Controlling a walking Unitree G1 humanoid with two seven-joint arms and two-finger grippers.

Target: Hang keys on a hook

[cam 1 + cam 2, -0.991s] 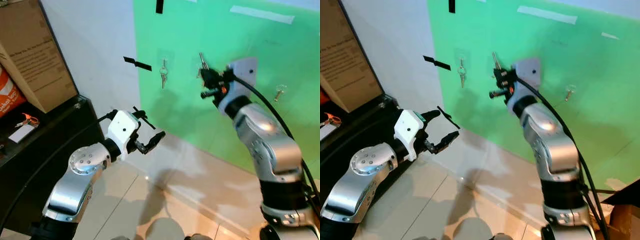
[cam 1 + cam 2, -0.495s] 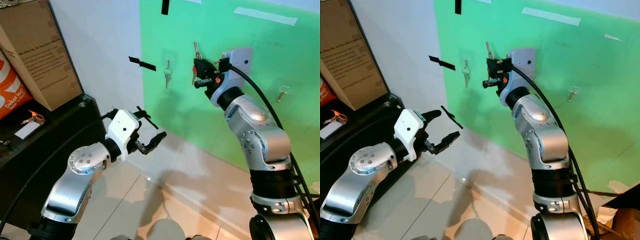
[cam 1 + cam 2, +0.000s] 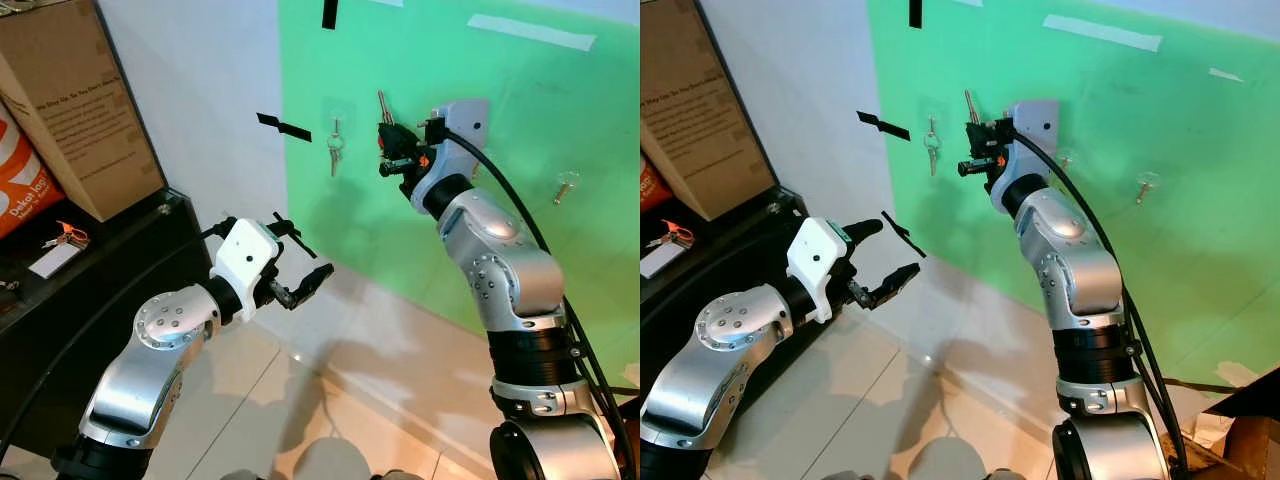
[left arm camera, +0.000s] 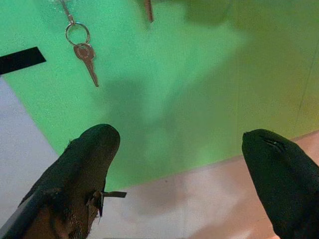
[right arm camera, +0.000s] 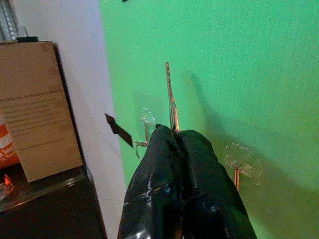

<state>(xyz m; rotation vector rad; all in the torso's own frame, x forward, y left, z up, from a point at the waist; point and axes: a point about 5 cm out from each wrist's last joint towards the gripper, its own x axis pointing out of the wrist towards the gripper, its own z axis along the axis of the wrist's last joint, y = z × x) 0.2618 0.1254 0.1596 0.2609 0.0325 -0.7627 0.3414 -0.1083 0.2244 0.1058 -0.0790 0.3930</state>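
My right gripper (image 3: 396, 152) is raised against the green wall and shut on a silver key (image 3: 381, 106) whose blade sticks upward. In the right wrist view the key (image 5: 171, 99) rises from between the closed fingers (image 5: 164, 149). A bare clear hook (image 5: 238, 167) is on the wall just beside them. To the left, another hook carries a hanging key set (image 3: 334, 152), also seen as a ring and key (image 4: 83, 50) in the left wrist view. My left gripper (image 3: 303, 250) is held open lower down, away from the wall, with nothing between its fingers (image 4: 94, 149).
A further clear hook (image 3: 564, 185) sits on the green wall to the right. Strips of black tape (image 3: 276, 127) mark the white wall. A cardboard box (image 3: 70, 110) stands on a black cabinet (image 3: 90, 290) at the left. Pale floor tiles lie below.
My right gripper has carried the key to the left along the green wall, closer to the hanging key set. The left arm has stayed in place.
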